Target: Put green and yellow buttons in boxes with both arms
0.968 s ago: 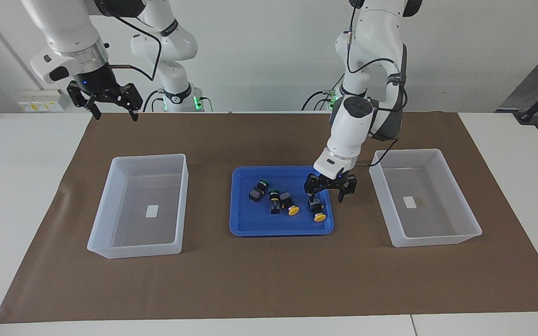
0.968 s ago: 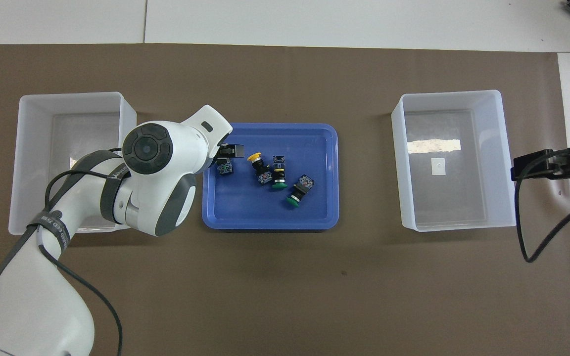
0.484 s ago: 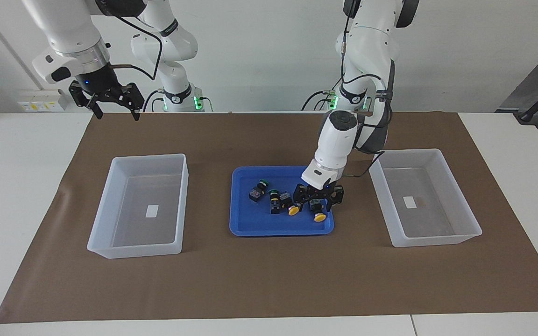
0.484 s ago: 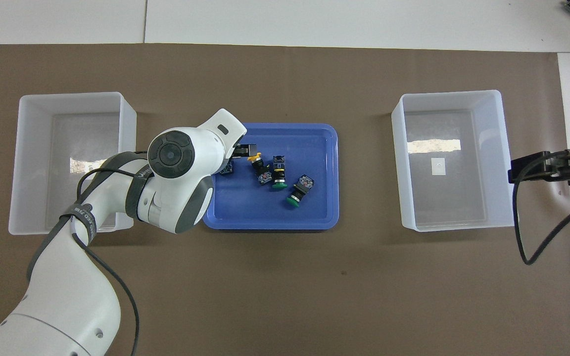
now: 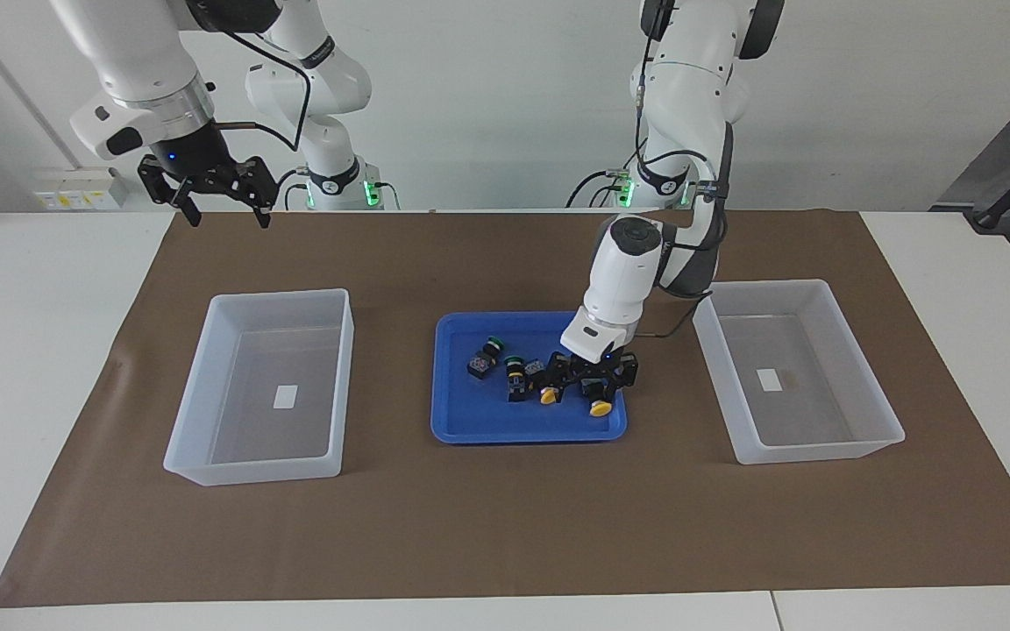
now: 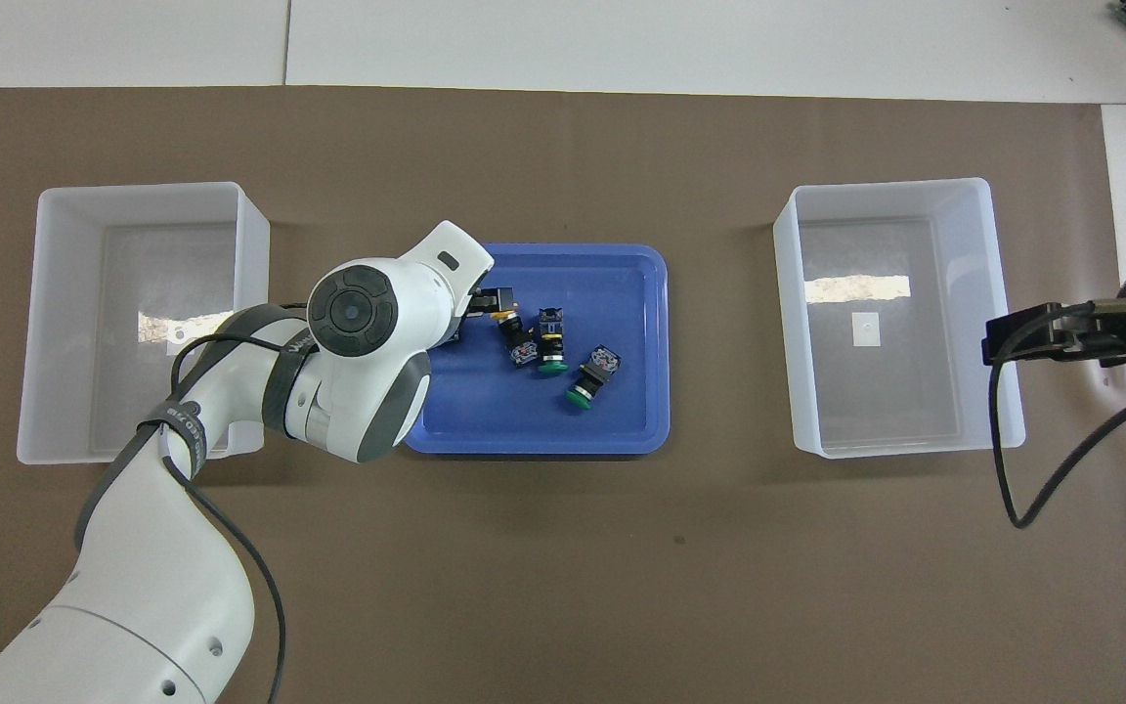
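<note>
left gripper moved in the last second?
Yes. In the facing view the left gripper has come down into the blue tray, shifting away from the box at its own end and onto the yellow button there, jaws open.

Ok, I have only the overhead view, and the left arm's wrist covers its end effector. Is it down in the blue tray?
Observer: Yes, the left end effector is low in the blue tray, and it is open.
Operator: Is something inside it?
Observer: A yellow button lies between its jaws, not gripped yet; the wrist covers it in your view.
Operator: And the right one? I see only its edge.
Observer: The right end effector hangs high, open and empty; that arm is moving in toward the box at its end.
</note>
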Robot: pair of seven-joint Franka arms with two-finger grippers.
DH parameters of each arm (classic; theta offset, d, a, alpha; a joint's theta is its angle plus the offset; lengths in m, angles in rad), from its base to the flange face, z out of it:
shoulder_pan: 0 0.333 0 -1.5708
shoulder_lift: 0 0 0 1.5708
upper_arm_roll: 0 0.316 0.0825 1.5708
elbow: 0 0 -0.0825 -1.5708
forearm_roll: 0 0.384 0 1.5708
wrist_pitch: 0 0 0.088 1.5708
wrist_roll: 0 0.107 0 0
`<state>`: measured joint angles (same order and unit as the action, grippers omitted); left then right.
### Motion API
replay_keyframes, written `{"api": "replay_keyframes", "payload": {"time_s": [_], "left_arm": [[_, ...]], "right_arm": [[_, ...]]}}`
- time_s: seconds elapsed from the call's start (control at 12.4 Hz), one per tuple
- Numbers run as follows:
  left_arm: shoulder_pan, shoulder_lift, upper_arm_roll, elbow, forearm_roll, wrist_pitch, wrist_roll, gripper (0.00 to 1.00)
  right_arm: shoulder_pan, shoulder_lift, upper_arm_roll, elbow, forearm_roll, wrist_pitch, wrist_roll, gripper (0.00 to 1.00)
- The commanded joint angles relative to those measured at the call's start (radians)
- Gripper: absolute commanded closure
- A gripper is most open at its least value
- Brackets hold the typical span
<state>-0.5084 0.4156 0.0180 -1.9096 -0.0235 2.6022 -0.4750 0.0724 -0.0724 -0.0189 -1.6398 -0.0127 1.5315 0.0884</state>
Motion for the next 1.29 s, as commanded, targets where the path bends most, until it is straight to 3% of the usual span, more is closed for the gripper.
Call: {"api": "replay_keyframes", "payload": {"time_s": [0.0, 0.08, 0.24, 0.4, 0.65, 0.81, 0.97, 1.21], "left_arm": [[-0.022, 0.002, 0.016, -0.011, 0.008, 0.009, -0.013, 0.07], [-0.024, 0.000, 0.017, -0.014, 0.008, 0.000, -0.014, 0.32], [-0.024, -0.003, 0.022, -0.012, 0.014, -0.017, -0.020, 0.97], [-0.015, -0.018, 0.025, -0.006, 0.020, -0.036, -0.016, 1.00], [0.036, -0.142, 0.028, -0.006, 0.020, -0.169, -0.004, 1.00], [0.092, -0.233, 0.030, 0.000, 0.020, -0.288, 0.028, 1.00], [0.178, -0.274, 0.030, 0.014, 0.020, -0.347, 0.119, 1.00], [0.330, -0.285, 0.026, 0.029, 0.020, -0.332, 0.293, 1.00]], "right_arm": [[-0.006, -0.032, 0.007, -0.032, 0.019, 0.004, 0.017, 0.00], [-0.006, -0.030, 0.007, -0.032, 0.019, 0.013, 0.019, 0.00], [-0.009, -0.030, 0.005, -0.032, 0.019, 0.021, 0.017, 0.00], [-0.008, -0.030, 0.005, -0.034, 0.019, 0.018, 0.019, 0.00], [0.033, -0.032, 0.011, -0.035, 0.028, 0.024, 0.087, 0.00], [0.091, -0.027, 0.011, -0.069, 0.049, 0.111, 0.175, 0.00], [0.151, -0.018, 0.011, -0.116, 0.053, 0.231, 0.268, 0.00], [0.249, 0.121, 0.011, -0.137, 0.054, 0.401, 0.394, 0.00]]}}
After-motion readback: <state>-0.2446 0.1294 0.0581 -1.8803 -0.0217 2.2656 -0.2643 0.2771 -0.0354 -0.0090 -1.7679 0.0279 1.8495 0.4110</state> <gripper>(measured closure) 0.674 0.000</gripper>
